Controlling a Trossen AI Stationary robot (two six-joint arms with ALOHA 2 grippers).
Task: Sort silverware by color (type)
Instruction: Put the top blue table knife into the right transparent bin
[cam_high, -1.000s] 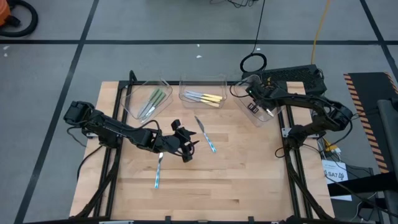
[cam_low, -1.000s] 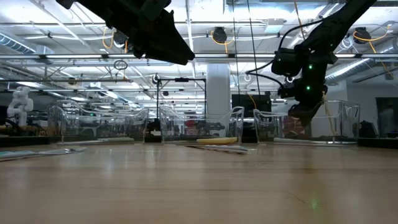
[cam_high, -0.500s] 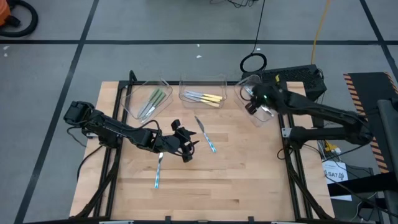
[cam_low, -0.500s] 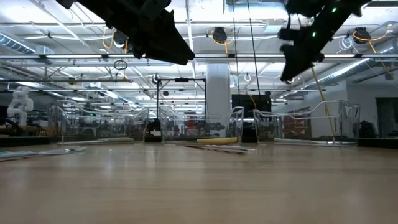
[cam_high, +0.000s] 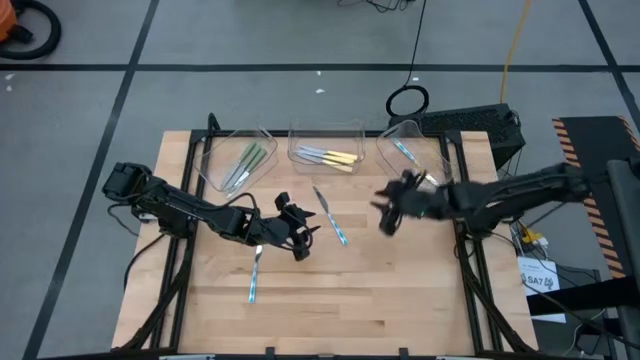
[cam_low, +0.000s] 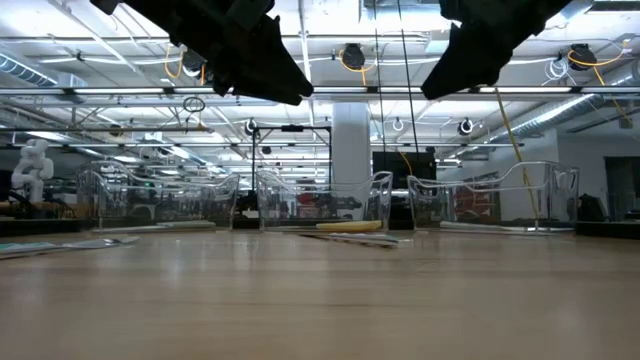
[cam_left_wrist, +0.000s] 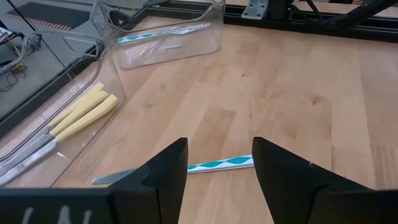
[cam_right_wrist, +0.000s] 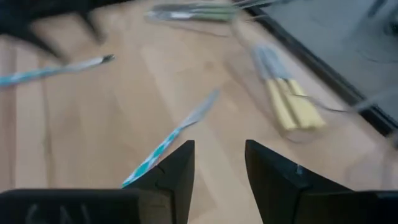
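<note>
Two blue-handled utensils lie flat on the wooden table: one (cam_high: 331, 216) (cam_right_wrist: 165, 144) in the middle, one (cam_high: 255, 273) (cam_right_wrist: 53, 68) nearer the front. My left gripper (cam_high: 299, 234) (cam_left_wrist: 219, 168) hovers open above the table, just left of the middle utensil (cam_left_wrist: 214, 165). My right gripper (cam_high: 386, 214) (cam_right_wrist: 217, 168) is open in the air, right of that same utensil. Green-handled utensils (cam_high: 246, 162) lie in the left clear tray, yellow-handled ones (cam_high: 330, 156) (cam_left_wrist: 78, 115) in the middle tray, and a blue-handled one (cam_high: 403, 152) (cam_left_wrist: 146, 36) in the right tray.
Three clear plastic trays stand in a row along the table's far edge: left (cam_high: 212, 160), middle (cam_high: 325, 133) and right (cam_high: 425, 165). Bare wood shows over the near half of the table (cam_high: 380, 300). Black frame rails (cam_high: 470, 280) run along both sides.
My right gripper has left the right tray, risen and swung toward the table's left and near side, and now stands over the table's middle by the blue utensil. A blue-handled utensil now shows in the right tray where the gripper stood.
</note>
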